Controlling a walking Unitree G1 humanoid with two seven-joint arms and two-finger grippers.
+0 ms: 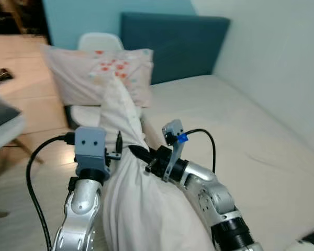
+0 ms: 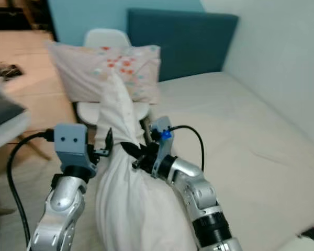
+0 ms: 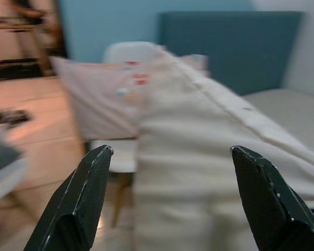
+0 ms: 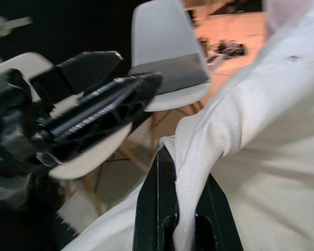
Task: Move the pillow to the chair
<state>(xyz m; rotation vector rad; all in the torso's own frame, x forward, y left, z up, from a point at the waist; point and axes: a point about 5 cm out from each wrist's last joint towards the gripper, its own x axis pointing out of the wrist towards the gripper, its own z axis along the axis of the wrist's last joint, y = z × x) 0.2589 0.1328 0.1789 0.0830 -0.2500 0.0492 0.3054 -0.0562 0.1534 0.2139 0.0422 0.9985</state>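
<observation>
1. We see the pillow (image 1: 126, 172) at lower centre of the head view — a long white bundle held up between both arms, its far end reaching toward the chair (image 1: 97, 43) at upper left.
2. Our right gripper (image 4: 179, 209) is clamped on a fold of its fabric.
3. Our left gripper (image 3: 172, 198) stands wide open, the cloth beyond its fingertips — holding nothing.
4. A patterned pillow (image 1: 102, 73) leans on the chair, beside the bed (image 1: 240, 130).
</observation>
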